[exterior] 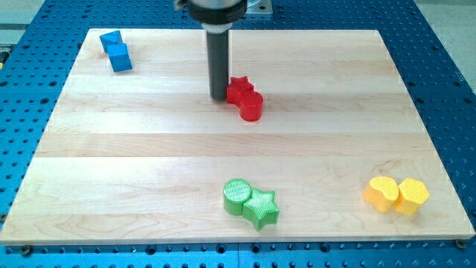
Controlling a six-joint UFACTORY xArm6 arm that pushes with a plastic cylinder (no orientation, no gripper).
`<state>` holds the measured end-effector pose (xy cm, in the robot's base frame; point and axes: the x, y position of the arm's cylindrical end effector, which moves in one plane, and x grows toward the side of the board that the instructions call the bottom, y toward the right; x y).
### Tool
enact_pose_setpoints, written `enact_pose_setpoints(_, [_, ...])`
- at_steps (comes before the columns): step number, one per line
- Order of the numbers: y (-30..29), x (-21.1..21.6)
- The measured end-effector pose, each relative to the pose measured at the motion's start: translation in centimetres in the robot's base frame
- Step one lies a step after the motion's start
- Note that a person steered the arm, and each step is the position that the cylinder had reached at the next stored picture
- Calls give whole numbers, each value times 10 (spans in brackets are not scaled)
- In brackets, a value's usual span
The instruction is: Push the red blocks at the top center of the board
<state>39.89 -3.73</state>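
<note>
At the view's top left corner of the wooden board [149, 156] sit two blue blocks [115, 50], touching, one above the other. Moving right, my tip [219, 98] rests on the board at the upper centre, touching the left side of the red star block [239, 90]; the rod [219, 63] stands upright, dropping straight from the arm's mount at the view's top edge. There are no jaws here, only the bare rod. A second red block [251, 107], rounded, touches the star at its lower right. Near the view's bottom centre lie a green cylinder [237, 196] and green star [262, 208], touching. At the bottom right, two yellow blocks [396, 195] sit together.
</note>
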Motion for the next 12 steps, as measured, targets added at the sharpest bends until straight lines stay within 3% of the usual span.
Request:
enact_pose_setpoints(1, [14, 53])
enact_pose_setpoints(2, [90, 70])
enact_pose_setpoints(3, [98, -11])
enact_pose_setpoints(4, [106, -31])
enact_pose_setpoints(5, [134, 20])
enact_pose_setpoints(6, [78, 39])
enact_pose_setpoints(8, [57, -15])
enact_pose_setpoints(9, [35, 40])
enact_pose_setpoints(10, [5, -1])
enact_pose_setpoints(12, [19, -93])
